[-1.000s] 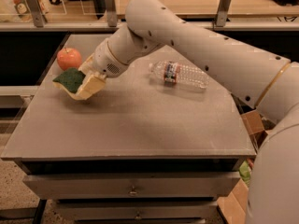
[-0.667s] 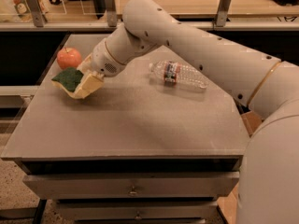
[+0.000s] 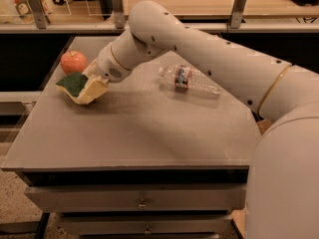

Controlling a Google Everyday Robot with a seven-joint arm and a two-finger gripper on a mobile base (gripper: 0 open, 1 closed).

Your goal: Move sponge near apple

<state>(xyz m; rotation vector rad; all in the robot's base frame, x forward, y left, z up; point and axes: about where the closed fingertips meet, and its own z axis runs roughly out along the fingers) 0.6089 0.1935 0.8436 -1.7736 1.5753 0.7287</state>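
The sponge (image 3: 73,82) has a dark green top over pale yellow foam and sits at the table's left side. The red-orange apple (image 3: 73,61) stands just behind it, a small gap away. My gripper (image 3: 89,89) is at the sponge's right end, its pale yellow fingers (image 3: 94,87) opening around the sponge, low over the table (image 3: 139,128). The white arm reaches in from the right.
A clear plastic water bottle (image 3: 188,79) lies on its side at the table's back middle. The table's left edge is close to the sponge. A railing and shelf run behind the table. Drawers sit under the tabletop.
The arm has shifted slightly left, carrying the sponge a little closer to the apple. The apple and bottle have not moved.
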